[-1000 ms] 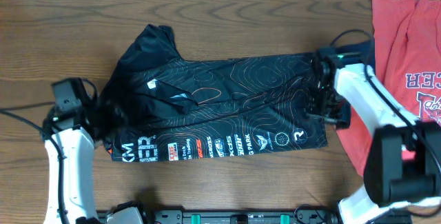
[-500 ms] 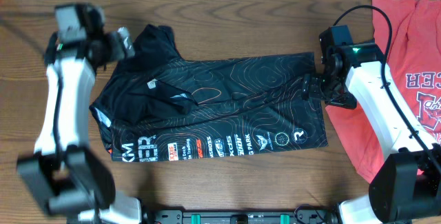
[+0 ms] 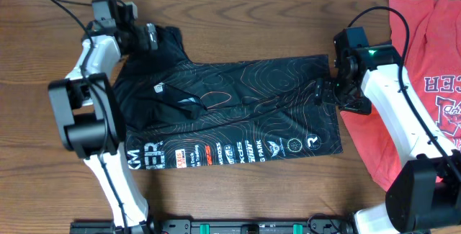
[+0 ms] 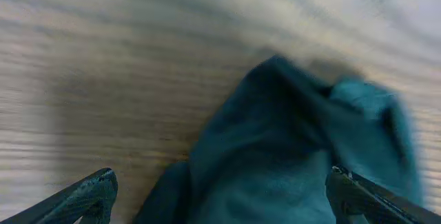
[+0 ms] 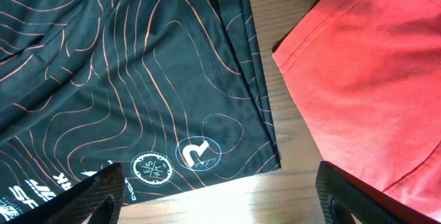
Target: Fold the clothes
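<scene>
Overhead: black sports jersey point(image 3: 230, 111) lies spread flat on the wooden table point(image 3: 238, 18). Left gripper point(image 3: 149, 37) is at its far-left sleeve, right gripper point(image 3: 322, 93) at its right edge, red T-shirt point(image 3: 425, 61) beside. Left wrist: blurred; fingers point(image 4: 86, 196) spread wide over dark cloth. Right wrist: fingers point(image 5: 86, 193) parted, empty, above the jersey's logo corner.

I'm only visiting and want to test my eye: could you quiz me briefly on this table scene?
1. True or false: the red shirt covers the jersey.
2. The jersey's thin lines are: A white, B orange, C green.
3. Fill in: the left fingers and right fingers are both ___.
Key: 1 false; 2 B; 3 open.
</scene>
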